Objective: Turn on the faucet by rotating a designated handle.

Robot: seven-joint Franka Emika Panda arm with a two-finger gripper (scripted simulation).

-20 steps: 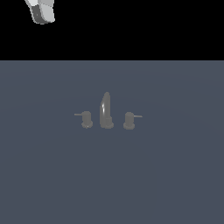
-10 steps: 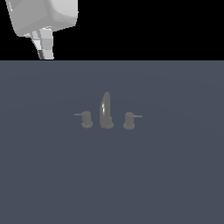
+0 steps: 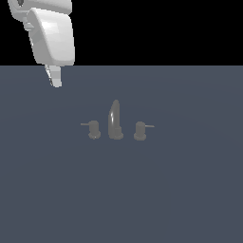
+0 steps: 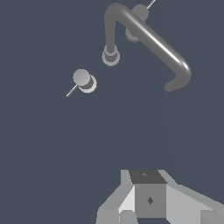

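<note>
Approach step, in our judgement. Our white gripper (image 3: 56,79) hangs far-left, well apart from the dull grey metal faucet (image 3: 115,121); finger spread we cannot tell. The short grey leftward-rod handle (image 3: 93,129) stands left of the spout, untouched. Next: descend beside its rod.

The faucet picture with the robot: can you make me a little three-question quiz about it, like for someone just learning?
1. True or false: the tool is touching the handle.
2. What stands between the two knobs? A) a cup B) the tall spout C) a sponge
3. Fill in: in the exterior view, the handle's thin rod points to that view's ____.

Key:
1. False. The tool hangs well apart from the whole faucet, toward the exterior view's upper left.
2. B. The spout stands between the handle and the twin knob.
3. Left. The twin knob's rod points right.
</note>
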